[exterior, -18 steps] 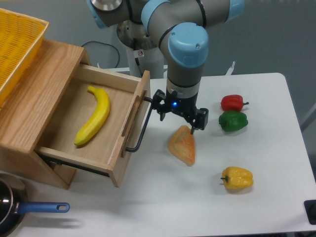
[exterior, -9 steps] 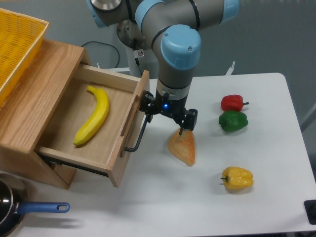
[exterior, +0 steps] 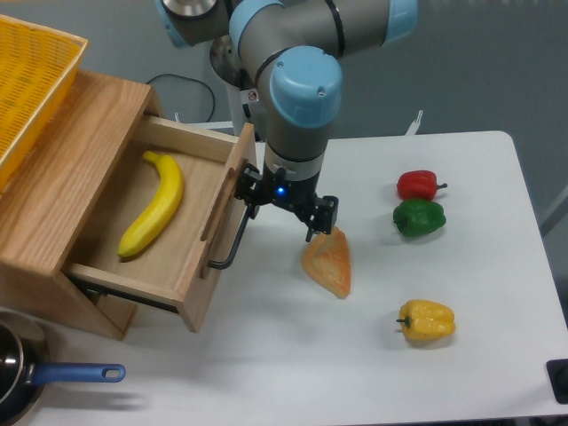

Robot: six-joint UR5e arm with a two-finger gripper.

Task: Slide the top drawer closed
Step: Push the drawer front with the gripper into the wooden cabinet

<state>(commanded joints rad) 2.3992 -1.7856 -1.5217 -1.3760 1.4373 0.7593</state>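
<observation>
The top drawer (exterior: 191, 266) is a light oak box standing open from the cabinet (exterior: 53, 213), with a yellow banana (exterior: 153, 202) lying inside. Its front panel carries a long black bar handle (exterior: 235, 238). My gripper (exterior: 280, 206) hangs just right of the front panel with its fingers spread. The left finger (exterior: 249, 200) sits against the upper part of the handle. The right finger (exterior: 320, 220) is above the table next to a bread slice. Nothing is held between them.
A yellow plastic basket (exterior: 31, 80) sits on the cabinet top. On the white table lie a triangular bread slice (exterior: 328, 262), a red pepper (exterior: 417, 185), a green pepper (exterior: 418, 217) and a yellow pepper (exterior: 427, 320). A blue-handled pan (exterior: 62, 377) is at the lower left.
My gripper has moved left against the drawer front, and the drawer with the banana has slid left, further into the cabinet.
</observation>
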